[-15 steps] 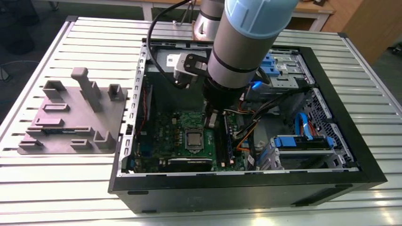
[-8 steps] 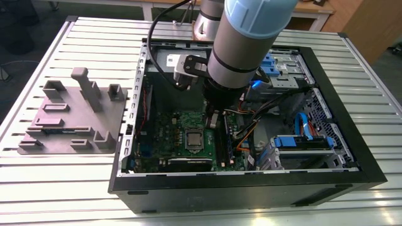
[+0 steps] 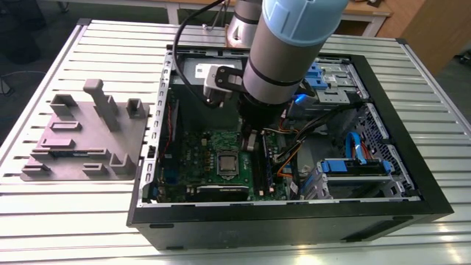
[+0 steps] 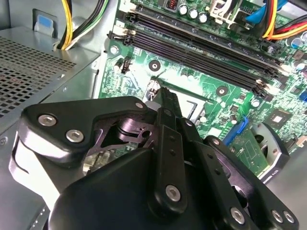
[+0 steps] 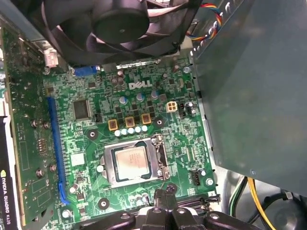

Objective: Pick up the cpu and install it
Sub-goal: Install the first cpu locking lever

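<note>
The cpu (image 3: 226,163) is a small silver-topped square lying flat in its socket on the green motherboard (image 3: 195,154) inside the open computer case (image 3: 294,221). In the first wrist view the cpu (image 5: 132,163) sits framed by the socket's metal bracket. My gripper (image 3: 250,143) hangs just above the board beside the socket, on the side of the memory slots (image 4: 201,48). In both wrist views the gripper (image 5: 164,192) (image 4: 165,96) has its fingertips together with nothing between them, a short way from the cpu's edge.
A black fan (image 5: 120,24) overhangs the board's far end, and a grey metal power supply box (image 5: 259,96) walls one side. Coloured cables (image 3: 290,157) and blue drive brackets (image 3: 353,165) crowd the case's right. A grey fixture tray (image 3: 81,138) lies on the slatted table.
</note>
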`<state>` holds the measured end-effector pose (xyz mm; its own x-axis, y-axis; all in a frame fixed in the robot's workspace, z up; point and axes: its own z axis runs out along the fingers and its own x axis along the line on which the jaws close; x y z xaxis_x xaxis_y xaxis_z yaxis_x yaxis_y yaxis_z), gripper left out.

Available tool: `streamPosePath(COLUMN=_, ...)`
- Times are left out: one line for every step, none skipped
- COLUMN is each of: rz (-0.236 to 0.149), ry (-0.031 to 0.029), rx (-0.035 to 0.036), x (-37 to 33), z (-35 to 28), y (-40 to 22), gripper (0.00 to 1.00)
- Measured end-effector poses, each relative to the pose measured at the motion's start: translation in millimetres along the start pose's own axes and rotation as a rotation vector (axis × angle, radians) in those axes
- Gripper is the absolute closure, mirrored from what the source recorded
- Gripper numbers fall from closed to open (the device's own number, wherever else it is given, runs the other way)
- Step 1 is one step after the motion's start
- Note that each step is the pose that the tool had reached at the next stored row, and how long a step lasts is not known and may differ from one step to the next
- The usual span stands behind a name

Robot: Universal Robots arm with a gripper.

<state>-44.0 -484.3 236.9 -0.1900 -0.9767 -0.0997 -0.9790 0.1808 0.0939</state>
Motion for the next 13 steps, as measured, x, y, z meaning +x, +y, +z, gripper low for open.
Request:
streamPosePath(rz=-0.003, ry=0.0022, rx=0.0005, x=0.2, z=0.2, y=0.0, gripper=0.9)
streamPosePath(rz=-0.005, ry=0.0037, rx=0.0009, x=0.7, z=0.4, y=0.0, gripper=0.9)
streamPosePath(rz=-0.007, ry=0.0046, rx=0.001, x=1.5, z=0.5, y=-0.2, gripper=0.9)
streamPosePath(rz=-0.01, ry=0.0048, rx=0.001, x=2.7, z=0.7, y=-0.5, gripper=0.9)
streamPosePath(rz=-0.012, ry=0.0051, rx=0.0009, x=4.3, z=0.8, y=-0.7, gripper=0.9)
streamPosePath(rz=-0.015, ry=0.0054, rx=0.0007, x=5.9, z=0.8, y=-0.8, gripper=0.9)
streamPosePath(rz=-0.017, ry=0.0055, rx=0.0005, x=7.2, z=0.8, y=-0.9, gripper=0.9)
streamPosePath(rz=-0.018, ry=0.0056, rx=0.0003, x=8.2, z=0.7, y=-1.0, gripper=0.9)
streamPosePath(rz=-0.019, ry=0.0057, rx=0.0002, x=8.6, z=0.6, y=-1.0, gripper=0.9)
streamPosePath(rz=-0.02, ry=0.0057, rx=0.0002, x=8.6, z=0.7, y=-1.0, gripper=0.9)
streamPosePath(rz=-0.02, ry=0.0058, rx=0.0002, x=8.6, z=0.6, y=-1.0, gripper=0.9)
streamPosePath(rz=-0.02, ry=0.0057, rx=0.0002, x=8.6, z=0.7, y=-1.1, gripper=0.9)
streamPosePath(rz=-0.02, ry=0.0057, rx=0.0002, x=8.6, z=0.6, y=-1.0, gripper=0.9)
